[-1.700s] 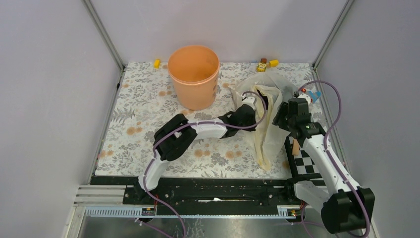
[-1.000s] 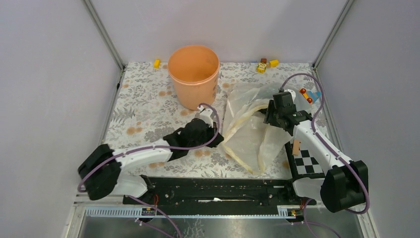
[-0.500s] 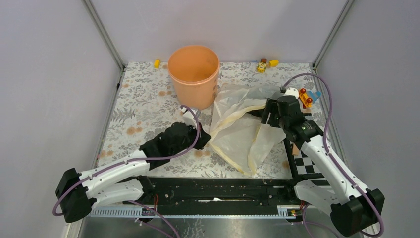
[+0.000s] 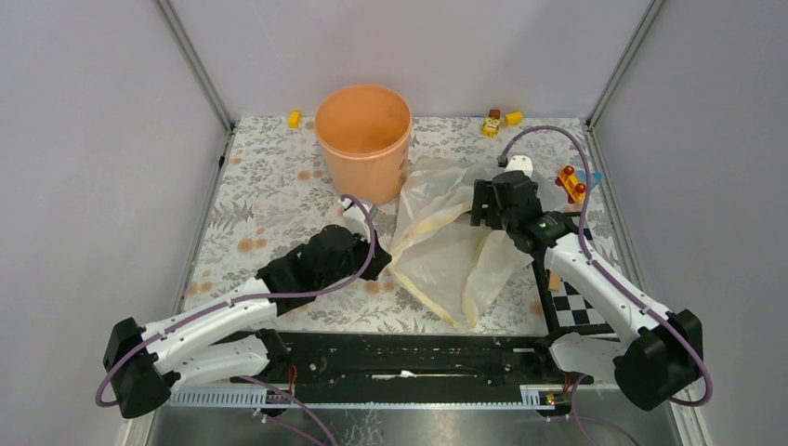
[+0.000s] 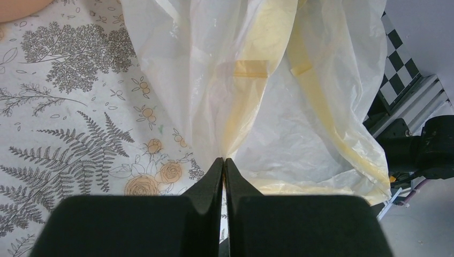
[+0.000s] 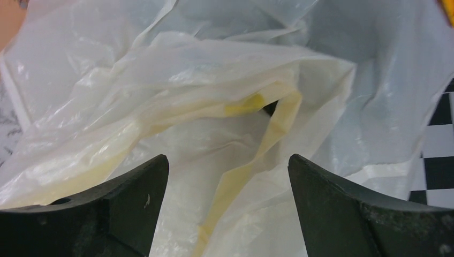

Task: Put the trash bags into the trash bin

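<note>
Left gripper [image 5: 223, 161] clamped on the edge of the pale yellow trash bags [image 4: 444, 265], right gripper [image 6: 227, 160] spread wide above them, near the trash bin [image 4: 363, 141].

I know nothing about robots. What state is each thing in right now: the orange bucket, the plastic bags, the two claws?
trash bin: upright, open at the top, nothing visible inside.
trash bags: outside the bin, spread loose and crumpled beside it, one edge pinched.
left gripper: shut, pinching the edge of the bags.
right gripper: wide open above the bags, holding nothing.
</note>
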